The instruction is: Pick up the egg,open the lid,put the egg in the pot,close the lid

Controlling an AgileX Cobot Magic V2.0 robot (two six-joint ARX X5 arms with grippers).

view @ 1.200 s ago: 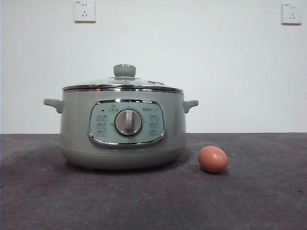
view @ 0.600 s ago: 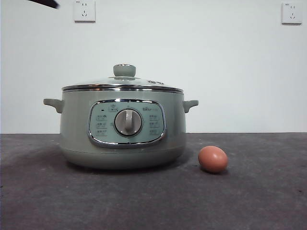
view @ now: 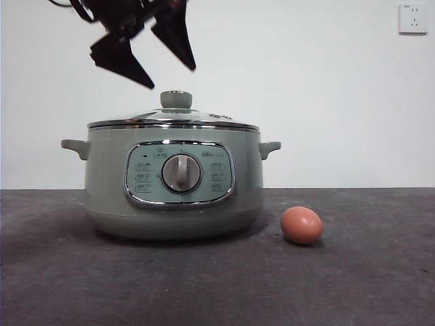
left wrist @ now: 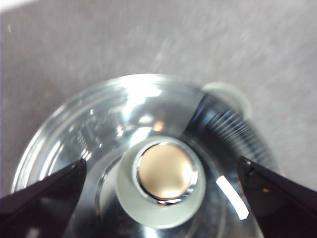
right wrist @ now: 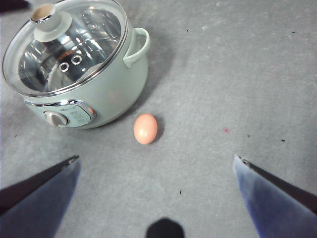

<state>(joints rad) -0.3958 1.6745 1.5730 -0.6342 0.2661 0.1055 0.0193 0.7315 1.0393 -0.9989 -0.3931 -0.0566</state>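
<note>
Grey table [view: 380, 285]: lid [view: 173, 117] covers pot [view: 109, 183]; egg [view: 302, 225] beside it.

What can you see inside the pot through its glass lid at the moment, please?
Through the lid, the pot shows a shiny steel interior with two small round holes and no food; the egg lies outside beside it. The knob and glare hide part of the floor.

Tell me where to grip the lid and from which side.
Grip the lid by its knob, coming down at a slant from the upper left. The knob stands upright at the dome's centre; the glass and rim offer no hold. The open left gripper already hangs above it.
</note>
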